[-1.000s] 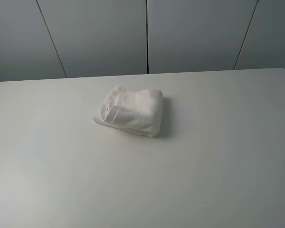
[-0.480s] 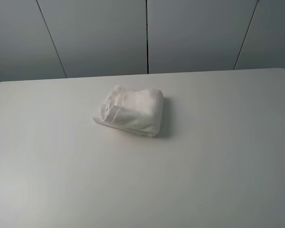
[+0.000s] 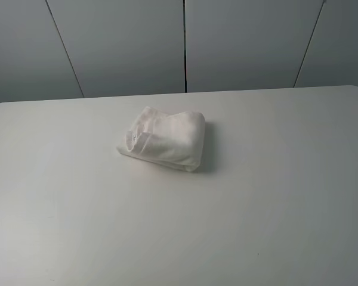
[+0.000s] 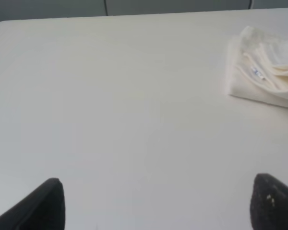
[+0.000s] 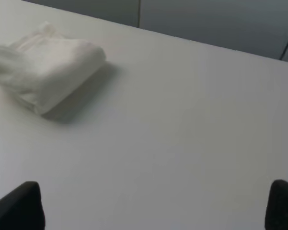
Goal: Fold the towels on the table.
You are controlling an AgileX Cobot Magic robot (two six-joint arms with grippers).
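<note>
Towel [image 3: 162, 139] lies as a compact folded bundle on the counter [image 3: 274, 196], bulky and slightly uneven, with a rolled edge and a small printed label [image 4: 257, 73] showing on the side facing the left hand. One long side is a smooth rounded fold; the opposite end shows stacked loose layers. Fold looks essentially complete, judged from the bundle's shape.

Left hand [image 4: 156, 203]: fingers spread wide, nothing between them, only the two dark fingertips [image 4: 45, 206] showing. Towel sits well ahead of this hand and off to its right side, well apart.

Right hand [image 5: 153, 206]: likewise spread wide and empty. Towel lies ahead and off to its left, well apart. Neither hand appears in the high view, so both seem drawn back toward the near edge of the counter.

Risks from here:
- The bundle is puffy terry; the top layer may spring open by itself, since nothing presses it down.
- If a further fold is tried, pinching only the upper layer would drag it off and undo the stack.
- A reach from the label end could catch loose layers and skew the bundle across the smooth counter.
</note>
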